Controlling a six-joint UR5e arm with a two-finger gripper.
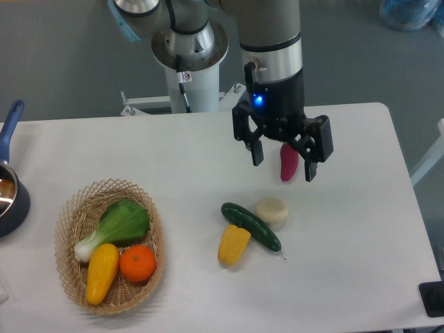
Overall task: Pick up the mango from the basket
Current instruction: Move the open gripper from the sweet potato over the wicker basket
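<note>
The mango (101, 272) is a smooth elongated yellow-orange fruit lying in the near left part of the wicker basket (71, 215), beside a round orange (137, 263) and a green leafy vegetable (118, 226). My gripper (284, 164) hangs open and empty above the table's back middle, far to the right of the basket. Its two fingers stand wide apart, on either side of a magenta piece (288, 161) lying on the table behind them.
A dark green cucumber (251, 226), a short ridged yellow corn-like piece (233, 245) and a cream round piece (272, 211) lie mid-table. A dark pot with a blue handle (10, 182) sits at the left edge. The robot base (189, 62) stands behind the table.
</note>
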